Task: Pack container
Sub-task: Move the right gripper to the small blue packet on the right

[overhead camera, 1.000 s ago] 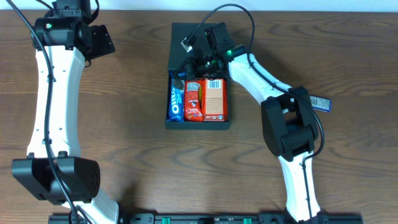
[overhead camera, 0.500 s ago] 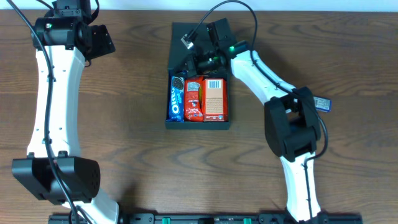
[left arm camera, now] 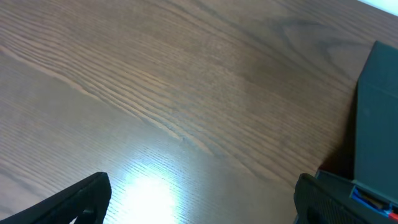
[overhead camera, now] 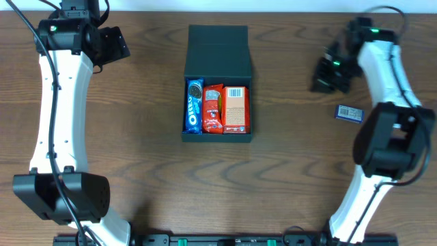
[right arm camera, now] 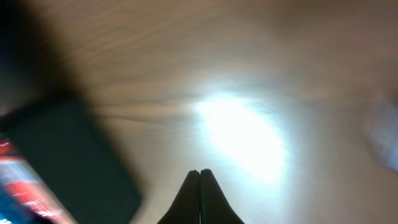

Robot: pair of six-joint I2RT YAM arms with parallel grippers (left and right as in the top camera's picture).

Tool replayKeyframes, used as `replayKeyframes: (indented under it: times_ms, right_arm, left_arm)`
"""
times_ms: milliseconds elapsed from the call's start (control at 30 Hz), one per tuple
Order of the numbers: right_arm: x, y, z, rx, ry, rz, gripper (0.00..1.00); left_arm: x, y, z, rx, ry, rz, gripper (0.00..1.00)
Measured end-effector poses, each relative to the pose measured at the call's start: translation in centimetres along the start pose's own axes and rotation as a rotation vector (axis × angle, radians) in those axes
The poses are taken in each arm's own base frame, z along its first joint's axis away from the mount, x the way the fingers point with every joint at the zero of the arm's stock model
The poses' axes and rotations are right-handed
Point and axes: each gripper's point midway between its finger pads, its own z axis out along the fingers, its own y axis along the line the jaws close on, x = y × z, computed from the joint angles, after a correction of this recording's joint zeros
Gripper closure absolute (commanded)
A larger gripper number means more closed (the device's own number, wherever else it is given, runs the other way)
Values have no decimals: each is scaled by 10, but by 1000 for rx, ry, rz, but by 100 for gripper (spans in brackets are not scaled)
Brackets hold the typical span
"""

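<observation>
The container (overhead camera: 217, 137), in the middle of the bench (overhead camera: 143, 157) with its flap lid (overhead camera: 218, 51) laid back and snack packs (overhead camera: 218, 109) inside, looks like light, bendable cardboard, so take the flap by its far edge; your right hand (right arm camera: 200, 180) is pinched together and empty, your left hand (left arm camera: 202, 190) spread apart.

Right wrist view: motion-blurred throughout. Container (right arm camera: 74, 155) is a dark smear at left; its packets (right arm camera: 18, 180) are red-blue streaks cut by the edge.
Left wrist view: container cut off at right edge; left end effector (left arm camera: 202, 186) mostly below the frame.
Overhead: blue packet (overhead camera: 349, 113) print reads "OREO".
</observation>
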Motion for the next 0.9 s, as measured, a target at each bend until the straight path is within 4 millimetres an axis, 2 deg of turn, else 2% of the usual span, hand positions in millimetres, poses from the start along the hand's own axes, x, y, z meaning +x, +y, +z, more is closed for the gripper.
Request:
replayKeyframes:
  times_ms: [100, 167, 300, 467, 567, 600, 700, 733, 900]
  right_arm:
    - [1, -51, -11, 131, 7, 74, 99]
    - [-1, -70, -15, 201, -5, 87, 99]
    - [-6, -89, -21, 303, -36, 123, 99]
    - [-29, -111, -29, 348, -152, 226, 98]
    - [-34, -119, -33, 360, -179, 257, 98]
    - [-35, -121, -33, 364, -184, 264, 90]
    - [-42, -121, -35, 361, -215, 275, 18]
    - [-44, -121, -35, 362, -223, 274, 1]
    - [-50, -122, -34, 365, -248, 248, 1]
  left_arm:
    - [0, -1, 0, 7, 1, -16, 5]
    - [-1, -2, 0, 12, -4, -25, 5]
    - [-3, -3, 0, 15, -11, -37, 5]
    - [-3, -3, 0, 15, -11, -48, 5]
    - [-3, -3, 0, 15, -11, -48, 5]
    - [-3, -3, 0, 15, -11, -48, 5]
    - [-3, -3, 0, 15, -11, -48, 5]
    - [-3, -3, 0, 15, -11, -48, 5]
    - [-3, -3, 0, 15, -11, -49, 5]
